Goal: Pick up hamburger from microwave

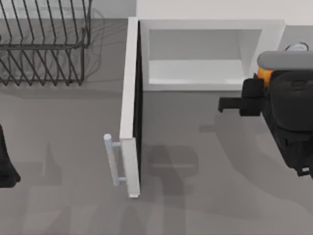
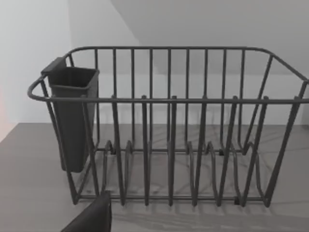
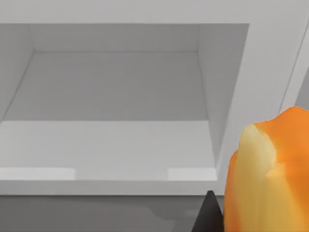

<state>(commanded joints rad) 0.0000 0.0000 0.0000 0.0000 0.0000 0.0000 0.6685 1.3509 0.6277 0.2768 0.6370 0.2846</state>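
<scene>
The microwave (image 1: 274,34) stands at the back of the table with its door (image 1: 129,98) swung wide toward the front and its silver handle (image 1: 112,159) pointing left. Its pale cavity (image 3: 111,140) holds nothing. My right gripper (image 1: 254,93) hovers in front of the microwave's right end, outside the cavity, shut on the hamburger (image 1: 264,73). In the right wrist view the glossy orange hamburger (image 3: 270,179) looms close, beside a dark fingertip (image 3: 208,215). My left arm (image 1: 6,161) is parked at the table's left edge.
A black wire rack (image 1: 44,44) stands at the back left; in the left wrist view the rack (image 2: 169,125) carries a dark cup holder (image 2: 72,116) on one end. A silver dial (image 1: 297,47) peeks out behind my right arm. Bare grey table lies between rack and door.
</scene>
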